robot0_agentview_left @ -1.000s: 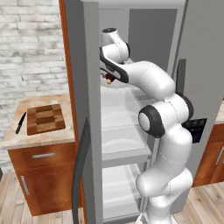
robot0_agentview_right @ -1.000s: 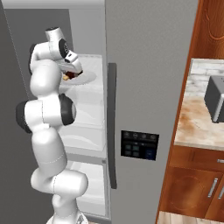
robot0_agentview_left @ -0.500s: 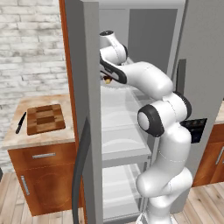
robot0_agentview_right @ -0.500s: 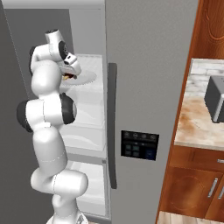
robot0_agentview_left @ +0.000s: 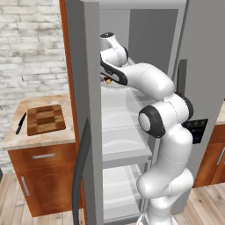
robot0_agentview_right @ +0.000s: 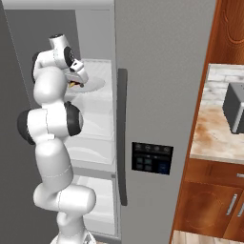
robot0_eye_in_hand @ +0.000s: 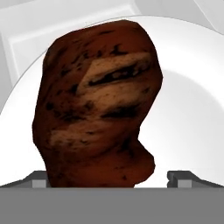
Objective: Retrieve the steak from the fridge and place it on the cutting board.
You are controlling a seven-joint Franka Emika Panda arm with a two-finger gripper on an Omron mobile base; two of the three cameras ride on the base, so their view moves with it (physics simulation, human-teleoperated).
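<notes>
Brown steak (robot0_eye_in_hand: pixel 98 105) fills the hand view between gripper (robot0_eye_in_hand: pixel 107 179) tips, grasp unclear; left base view shows cutting board (robot0_agentview_left: pixel 45 119).

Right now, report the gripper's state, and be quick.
Gripper: cannot be told. Its fingertips stand on either side of the steak, which lies on a white plate in the fridge; contact is not visible.

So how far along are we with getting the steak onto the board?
Done: the fridge door is open and the gripper is inside at the upper shelf. In hand: its tips sit either side of the steak, which lies on a white plate; grip not confirmed. Left: lift it and carry it to the cutting board.
</notes>
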